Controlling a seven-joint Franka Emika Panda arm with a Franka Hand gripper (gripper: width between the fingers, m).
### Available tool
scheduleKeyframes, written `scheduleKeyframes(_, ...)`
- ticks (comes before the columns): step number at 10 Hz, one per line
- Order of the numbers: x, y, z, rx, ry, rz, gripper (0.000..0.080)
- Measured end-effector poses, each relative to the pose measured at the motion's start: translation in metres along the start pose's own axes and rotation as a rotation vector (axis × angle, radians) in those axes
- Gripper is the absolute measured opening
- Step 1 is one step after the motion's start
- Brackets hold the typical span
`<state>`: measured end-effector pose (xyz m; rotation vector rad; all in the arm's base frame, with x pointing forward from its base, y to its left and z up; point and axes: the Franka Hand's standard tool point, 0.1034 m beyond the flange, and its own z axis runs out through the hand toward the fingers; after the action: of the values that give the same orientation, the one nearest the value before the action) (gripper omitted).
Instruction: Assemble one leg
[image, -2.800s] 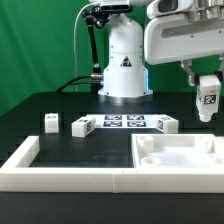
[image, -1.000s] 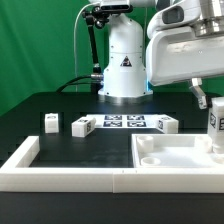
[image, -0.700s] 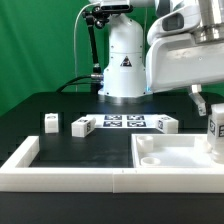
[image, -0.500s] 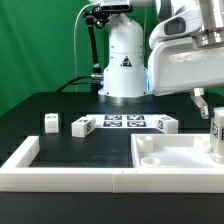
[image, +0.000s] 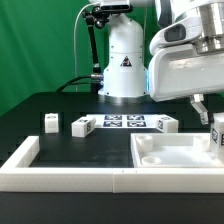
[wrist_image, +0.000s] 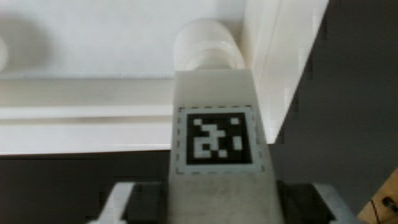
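My gripper (image: 214, 118) is at the exterior view's right edge, shut on a white leg (image: 217, 134) that hangs upright over the near right corner of the large white panel (image: 170, 152). In the wrist view the leg (wrist_image: 219, 120) fills the middle with its square tag facing the camera. It sits between my two fingers (wrist_image: 139, 196), and its rounded tip is at the panel's (wrist_image: 80, 95) corner by the raised rim. Whether the tip touches the panel is hidden. Three other legs (image: 50, 122) (image: 82, 126) (image: 166, 124) lie on the black table.
The marker board (image: 125, 122) lies flat between the loose legs, in front of the robot base (image: 124, 60). A white L-shaped barrier (image: 60, 180) runs along the table's front and the exterior view's left. A green curtain hangs behind.
My gripper has carried the leg down and toward the exterior view's right, from above the panel's rear edge to low over its near right corner. The loose legs have not moved.
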<state>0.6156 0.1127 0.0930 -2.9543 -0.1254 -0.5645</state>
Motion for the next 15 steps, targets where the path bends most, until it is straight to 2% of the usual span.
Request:
scheduleKeyframes(5, -0.0025, -0.0003, 0.0, -0.003, 0.02, -0.003, 0.029)
scheduleKeyframes(6, -0.0026, -0.0003, 0.0, -0.003, 0.02, -0.004, 0.0375)
scheduleKeyframes(7, -0.0026, -0.0003, 0.0, -0.003, 0.02, -0.004, 0.0513)
scheduleKeyframes(8, -0.0026, -0.0003, 0.0, -0.003, 0.02, -0.004, 0.0605)
scheduleKeyframes(11, -0.0026, -0.0003, 0.0, -0.003, 0.02, -0.004, 0.0647)
scheduleKeyframes(15, -0.0026, -0.0003, 0.0, -0.003, 0.02, -0.004, 0.0649)
